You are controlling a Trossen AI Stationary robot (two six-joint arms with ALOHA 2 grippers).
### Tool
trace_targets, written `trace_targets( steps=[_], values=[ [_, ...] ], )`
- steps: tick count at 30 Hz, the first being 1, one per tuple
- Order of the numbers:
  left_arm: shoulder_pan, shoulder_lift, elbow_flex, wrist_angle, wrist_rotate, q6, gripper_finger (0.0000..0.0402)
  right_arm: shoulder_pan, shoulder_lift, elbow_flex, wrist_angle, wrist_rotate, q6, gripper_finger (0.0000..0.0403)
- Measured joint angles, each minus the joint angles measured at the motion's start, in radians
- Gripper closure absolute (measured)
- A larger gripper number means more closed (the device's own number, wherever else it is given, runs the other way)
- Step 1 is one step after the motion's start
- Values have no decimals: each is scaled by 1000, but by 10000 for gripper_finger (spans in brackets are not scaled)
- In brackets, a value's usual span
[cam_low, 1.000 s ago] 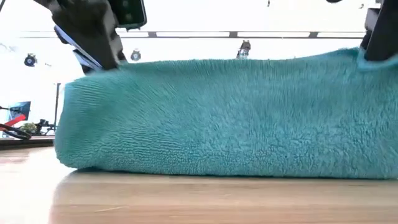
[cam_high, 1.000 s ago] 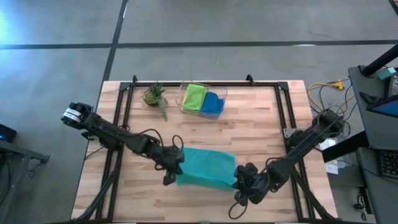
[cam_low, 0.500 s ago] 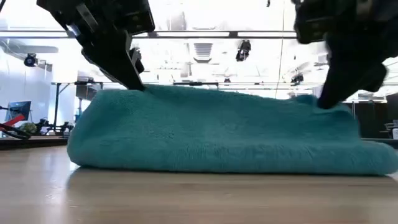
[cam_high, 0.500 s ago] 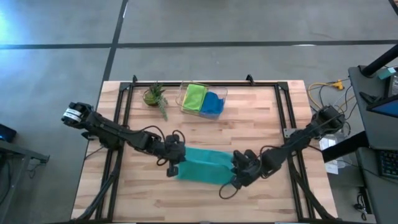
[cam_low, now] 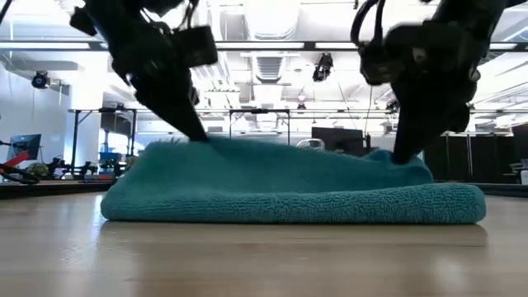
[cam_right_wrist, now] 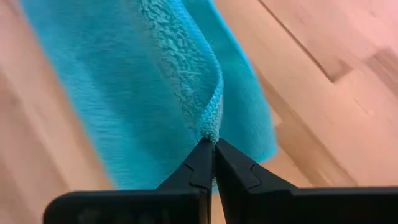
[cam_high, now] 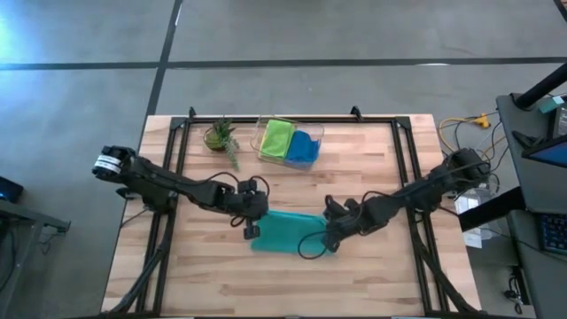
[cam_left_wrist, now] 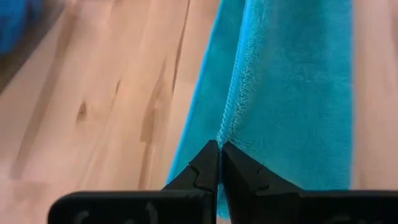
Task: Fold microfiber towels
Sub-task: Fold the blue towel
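Note:
The teal towel (cam_high: 285,232) lies doubled over on the table's near middle, its fold facing the near edge (cam_low: 289,206). My left gripper (cam_high: 253,215) is shut on the towel's upper edge at its left end. My right gripper (cam_high: 330,225) is shut on the same edge at its right end. The lime green towel (cam_high: 276,136) and the dark blue towel (cam_high: 304,146) lie in the clear bin. The yellow towel is out of view. My left gripper pinches the teal towel's stitched edge (cam_left_wrist: 231,118) between its two fingertips, slanting down from above at the towel's left end (cam_low: 200,139). The held edge stands slightly raised; the rest lies on the lower layer. My right gripper pinches the stitched edge (cam_right_wrist: 211,121) between its fingertips, slanting down from above at the towel's right end (cam_low: 402,158). The edge forms a small raised ridge at the fingers; the rest of the towel lies on the table.
The clear bin (cam_high: 317,133) stands at the table's far middle, with a small potted plant (cam_high: 220,135) to its left. Bare wood shows to the towel's left, right and near side.
Both grippers have gone toward the table's far edge and down, still shut on the towel's edge. The held edge has been carried over the rest of the towel, which has dropped from a tall raised sheet to a low doubled layer on the table.

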Motion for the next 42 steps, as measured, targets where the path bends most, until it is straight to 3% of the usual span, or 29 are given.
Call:
trace_targets(
  steps=[5,14,19,23,26,32,42],
  values=[
    [15,56,-1,-17,2,1,373,-36,0,-2,-90,-30,-3,383],
    [84,32,-1,-76,8,13,242,-50,-92,-3,-124,37,-48,292],
    [91,19,-14,-84,156,-115,206,-48,-164,-5,-61,61,-66,246],
    [90,26,-84,1,288,-242,203,-4,-175,-5,218,60,-190,227],
    [95,26,-173,153,351,-364,203,15,-122,-1,401,59,-240,224],
    [110,28,-315,380,396,-560,203,12,13,56,418,57,-194,243],
    [117,37,-348,430,369,-672,203,13,111,158,409,37,-206,286]
  ],
)
